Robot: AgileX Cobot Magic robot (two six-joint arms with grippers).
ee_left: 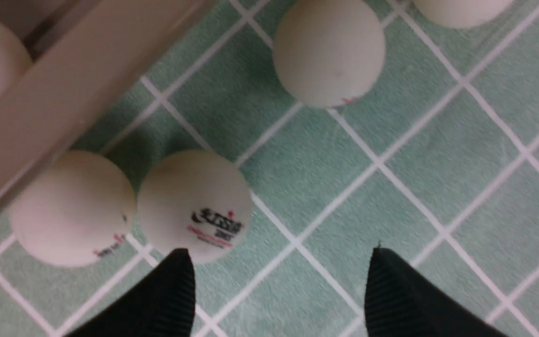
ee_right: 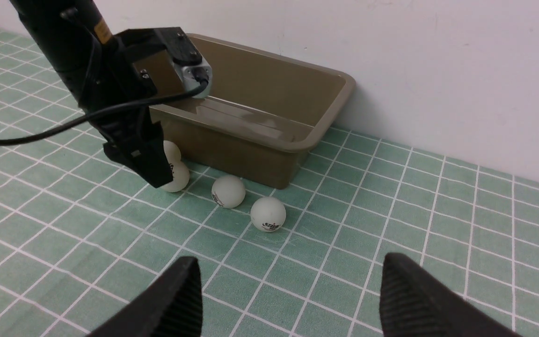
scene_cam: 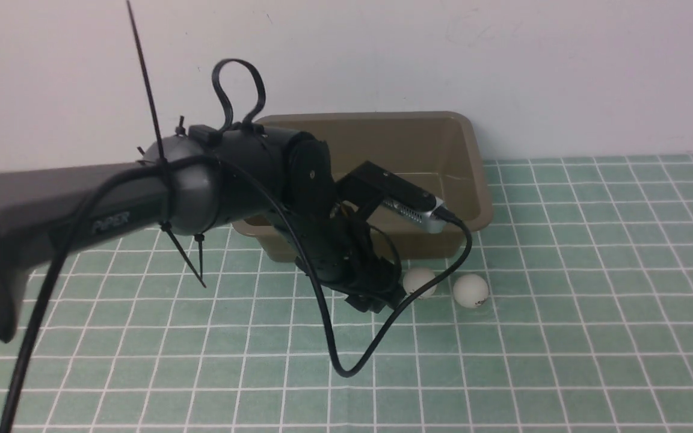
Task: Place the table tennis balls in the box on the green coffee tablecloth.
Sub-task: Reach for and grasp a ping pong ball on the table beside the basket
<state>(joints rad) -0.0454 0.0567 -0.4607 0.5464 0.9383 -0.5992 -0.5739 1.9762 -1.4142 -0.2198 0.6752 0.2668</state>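
At the front view's centre, four small white matte balls (ee_right: 228, 191) lie on mint-green gridded cloth (scene_cam: 563, 331) along the near side of the olive-brown plastic tub (scene_cam: 480, 174). Left gripper (ee_left: 279, 252) spread, empty, just beside them; right gripper (ee_right: 290, 267) spread over open cloth, well apart.

Four balls (ee_right: 228, 191) on tablecloth (ee_right: 391, 196) beside box (ee_right: 232, 154)

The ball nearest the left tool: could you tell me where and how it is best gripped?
Probably from above, across its middle: the ball is round. A second ball crowds one side by the box, so the left tool should close on the free sides.
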